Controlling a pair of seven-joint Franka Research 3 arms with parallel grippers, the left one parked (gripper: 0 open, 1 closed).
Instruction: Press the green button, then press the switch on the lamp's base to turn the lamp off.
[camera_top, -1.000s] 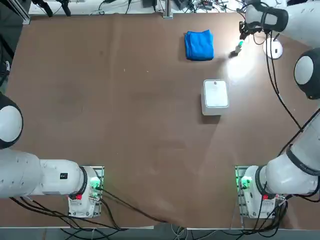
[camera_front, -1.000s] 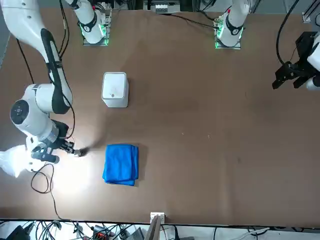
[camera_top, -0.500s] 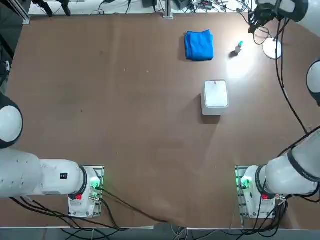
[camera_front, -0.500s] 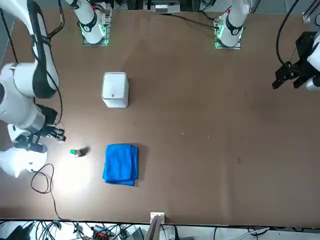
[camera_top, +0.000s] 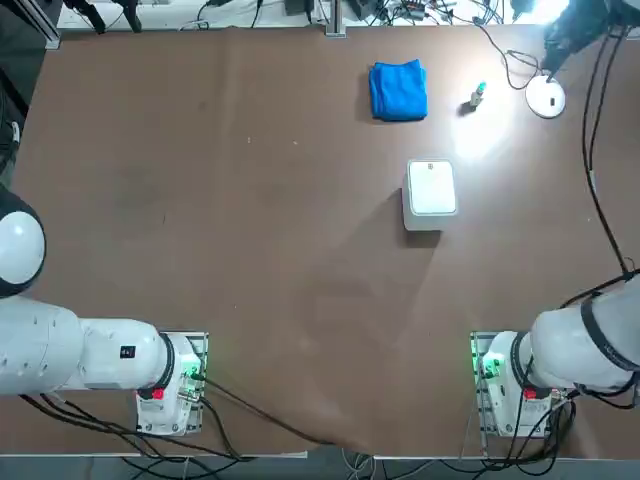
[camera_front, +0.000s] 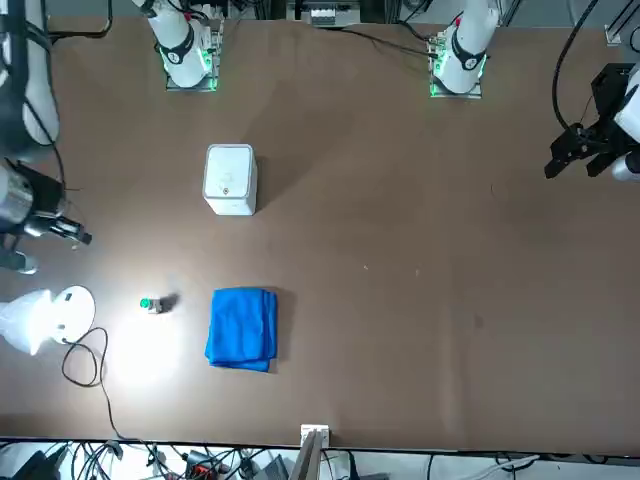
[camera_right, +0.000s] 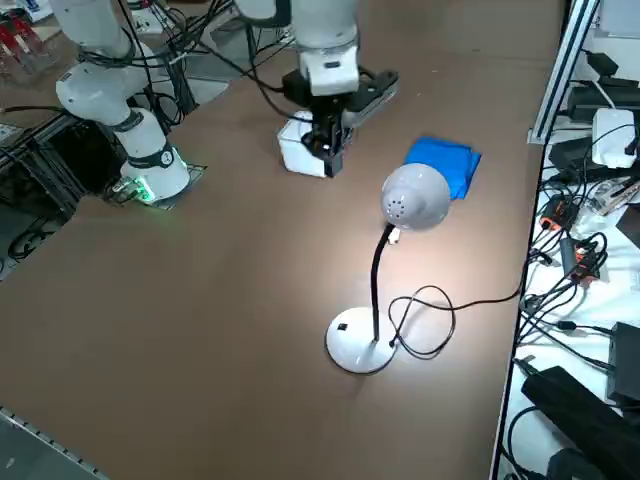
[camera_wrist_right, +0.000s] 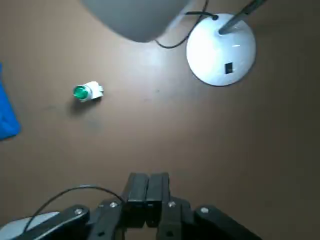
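The green button (camera_top: 478, 95) (camera_front: 148, 304) (camera_wrist_right: 82, 92) stands alone on the brown table between the blue cloth and the lamp's base (camera_top: 547, 98) (camera_front: 70, 305) (camera_right: 360, 345) (camera_wrist_right: 221, 50). The switch (camera_wrist_right: 229, 68) (camera_right: 343, 325) is a small dark square on that white disc. The lamp is lit; its head (camera_right: 415, 197) hangs on the black stem and throws a bright patch around the button. My right gripper (camera_top: 556, 42) (camera_front: 84, 238) (camera_right: 328, 163) (camera_wrist_right: 147, 182) is shut and holds nothing. It hovers well above the table, close to the lamp's base and apart from both the base and the button.
A white square box (camera_top: 432, 192) (camera_front: 230, 180) (camera_right: 298, 150) sits mid-table. The folded blue cloth (camera_top: 398, 90) (camera_front: 241, 328) (camera_right: 445, 163) lies beside the button. The lamp's black cord (camera_right: 430, 320) loops off the far edge, where cables and devices crowd.
My right gripper has left the green button, risen, and swung toward the lamp's base at the table's right. The button stands uncovered now. The lamp stays lit.
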